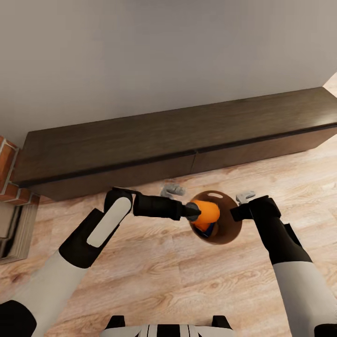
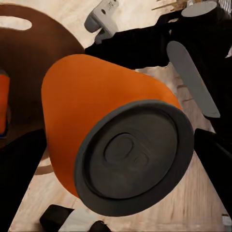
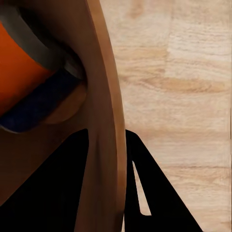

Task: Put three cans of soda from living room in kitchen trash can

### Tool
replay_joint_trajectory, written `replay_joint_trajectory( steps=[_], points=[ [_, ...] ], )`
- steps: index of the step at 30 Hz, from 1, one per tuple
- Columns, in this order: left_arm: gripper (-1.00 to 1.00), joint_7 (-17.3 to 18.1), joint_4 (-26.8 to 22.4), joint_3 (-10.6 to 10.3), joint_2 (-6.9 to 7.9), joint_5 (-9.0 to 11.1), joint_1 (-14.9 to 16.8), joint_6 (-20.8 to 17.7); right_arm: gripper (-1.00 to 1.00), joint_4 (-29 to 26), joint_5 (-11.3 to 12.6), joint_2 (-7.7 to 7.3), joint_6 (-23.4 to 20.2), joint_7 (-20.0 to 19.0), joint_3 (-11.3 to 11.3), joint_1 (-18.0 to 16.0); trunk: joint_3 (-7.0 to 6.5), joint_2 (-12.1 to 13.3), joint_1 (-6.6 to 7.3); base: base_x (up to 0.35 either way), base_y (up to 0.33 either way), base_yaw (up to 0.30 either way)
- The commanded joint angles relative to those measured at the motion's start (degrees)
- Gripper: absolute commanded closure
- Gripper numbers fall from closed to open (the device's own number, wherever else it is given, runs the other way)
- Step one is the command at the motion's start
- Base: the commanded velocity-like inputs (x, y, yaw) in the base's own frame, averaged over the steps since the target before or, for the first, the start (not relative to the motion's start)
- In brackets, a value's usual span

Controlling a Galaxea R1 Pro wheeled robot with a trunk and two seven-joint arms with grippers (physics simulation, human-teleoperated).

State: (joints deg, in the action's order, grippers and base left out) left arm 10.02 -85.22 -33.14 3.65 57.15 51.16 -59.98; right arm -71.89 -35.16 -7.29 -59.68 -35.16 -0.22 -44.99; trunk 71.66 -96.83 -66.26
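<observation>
My left gripper (image 1: 195,211) is shut on an orange can of soda (image 1: 208,211), held sideways over the mouth of the tash can (image 1: 230,234). Close up, that can (image 2: 82,106) shows its grey top, with black fingers (image 2: 19,179) on either side. My right gripper (image 1: 238,213) is shut on the bin's rim, and its two fingers straddle the brown wall (image 3: 104,96). Inside the bin lie a blue can (image 3: 41,104) and a second orange can (image 3: 19,63). The bin hangs just above the pale wood floor, in front of the cabinet.
A long dark low cabinet (image 1: 178,135) runs along the grey wall straight ahead. A red-brick fireplace (image 1: 7,173) stands at the left edge. Two small grey parts of my grippers show beside the bin. Pale wood floor (image 1: 164,281) stretches toward me.
</observation>
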Motion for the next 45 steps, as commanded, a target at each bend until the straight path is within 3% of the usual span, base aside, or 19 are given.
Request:
replay_joint_trajectory(
  steps=[1, 10, 14, 27, 30, 34, 45],
  points=[
    [1.00, -0.63, 0.08, -0.90, -0.38, -0.17, 0.01, -0.02, 1.00, -0.10, 1.04, 0.02, -0.32, -0.19, 0.60, -0.01, -0.01, 0.00, 0.01, 0.000, 0.000, 0.000],
    [1.00, -2.16, 2.92, -2.34, -2.98, -1.83, -0.01, -0.02, 1.00, -0.35, 0.97, 0.08, -0.32, -0.25, 1.59, -0.01, -0.01, 0.00, 0.01, 0.000, 0.000, 0.000],
    [1.00, -3.06, 4.00, -2.42, -4.63, -3.60, -0.01, -0.02, 1.00, -0.36, 0.97, 0.01, -0.32, -0.26, 1.62, 0.02, -0.01, 0.00, 0.01, 0.000, 0.000, 0.000],
    [1.00, -3.43, 8.64, -2.59, -6.63, -4.33, 0.12, -0.02, 1.00, -0.36, 1.05, 0.08, -0.32, -0.26, 1.78, 0.67, -0.01, 0.00, 0.01, 0.000, 0.000, 0.000],
    [1.00, -3.33, 10.57, -2.53, -7.30, -7.94, 0.23, -0.02, 1.00, -0.43, 1.05, 0.15, -0.32, -0.26, 2.24, 0.76, -0.01, 0.00, 0.01, 0.000, 0.000, 0.000],
    [1.00, -3.29, 11.60, -2.52, -7.99, -10.50, 0.25, -0.02, 1.00, -0.44, 1.05, 0.20, -0.32, -0.26, 3.06, 0.83, -0.01, 0.00, 0.01, 0.000, 0.000, 0.000],
    [1.00, -3.42, 13.22, -2.54, -8.79, -11.59, 0.26, -0.02, 1.00, -1.00, 0.97, 1.26, -0.32, -0.26, 3.46, 1.19, -0.01, 0.00, 0.01, 0.000, 0.000, 0.000]
  ],
)
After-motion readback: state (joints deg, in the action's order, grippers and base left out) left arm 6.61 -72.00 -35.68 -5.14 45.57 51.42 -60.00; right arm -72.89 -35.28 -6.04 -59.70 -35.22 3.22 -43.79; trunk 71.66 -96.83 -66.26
